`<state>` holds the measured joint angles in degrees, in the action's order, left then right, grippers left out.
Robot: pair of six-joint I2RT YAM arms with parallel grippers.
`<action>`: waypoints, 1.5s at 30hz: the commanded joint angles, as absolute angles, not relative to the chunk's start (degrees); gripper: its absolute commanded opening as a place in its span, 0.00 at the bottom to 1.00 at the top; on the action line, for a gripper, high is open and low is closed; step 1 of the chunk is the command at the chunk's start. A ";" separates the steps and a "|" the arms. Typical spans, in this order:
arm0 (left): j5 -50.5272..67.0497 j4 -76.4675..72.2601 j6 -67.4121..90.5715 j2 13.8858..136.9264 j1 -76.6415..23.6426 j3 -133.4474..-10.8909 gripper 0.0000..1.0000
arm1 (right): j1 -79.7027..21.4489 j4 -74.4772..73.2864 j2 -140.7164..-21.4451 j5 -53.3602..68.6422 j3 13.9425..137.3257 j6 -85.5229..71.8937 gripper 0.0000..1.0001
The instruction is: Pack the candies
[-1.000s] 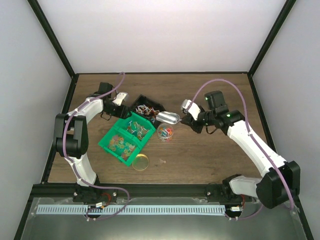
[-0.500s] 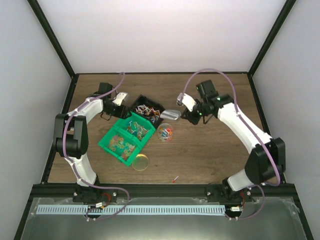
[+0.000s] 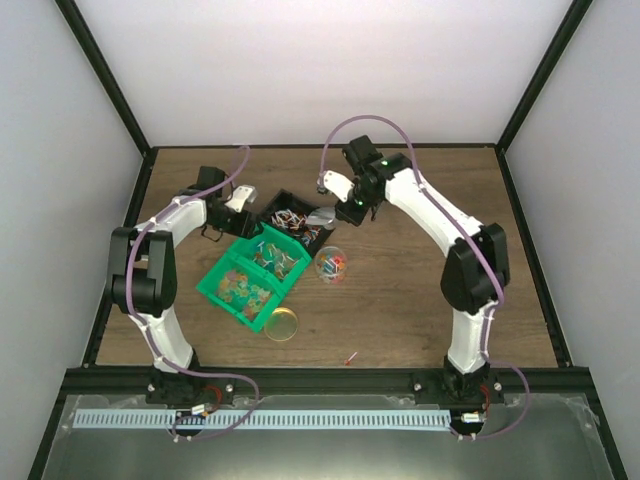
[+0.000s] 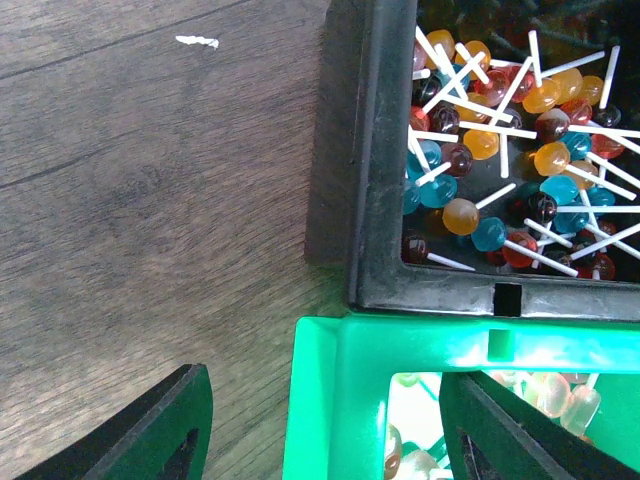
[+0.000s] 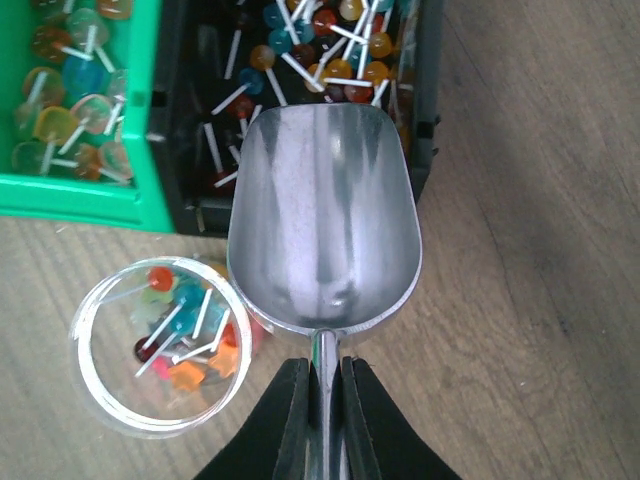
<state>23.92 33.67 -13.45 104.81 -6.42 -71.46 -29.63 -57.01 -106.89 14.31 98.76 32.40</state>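
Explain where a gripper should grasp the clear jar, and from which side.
Probably the clear jar by its outer wall, from the near, bare-table side: it stands upright, mouth open, candies inside, with the green bin and black bin close on its far side.

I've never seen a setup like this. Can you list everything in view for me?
candies: many, mixed colours on white sticks, in both bins and the cup; one loose near the table's front
black bin: one, black, behind the green bin, against it
green bin: one, green, two compartments, left of centre
cup: one, clear, right of the green bin
scoop: one, silver, empty, at the black bin's edge
lid: one, gold, in front of the green bin
table: one, brown wood
left arm: white and black; left jaws open astride the green bin's corner
right arm: white and black; right jaws shut on the scoop's handle
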 commanded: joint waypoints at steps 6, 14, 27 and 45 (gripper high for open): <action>24.79 32.44 -13.09 104.11 -6.33 -71.06 0.64 | -32.33 -65.25 -116.97 9.27 111.57 32.51 0.01; 24.83 32.00 -12.92 104.07 -6.44 -70.87 0.64 | -34.80 -69.41 -122.01 6.02 115.11 31.80 0.01; 25.46 31.34 -13.30 105.56 -6.76 -71.76 0.64 | -34.88 -67.69 -130.60 11.76 119.62 27.83 0.01; 26.08 31.26 -14.11 107.71 -7.65 -73.22 0.62 | -36.77 -38.74 -125.04 21.29 98.54 19.43 0.01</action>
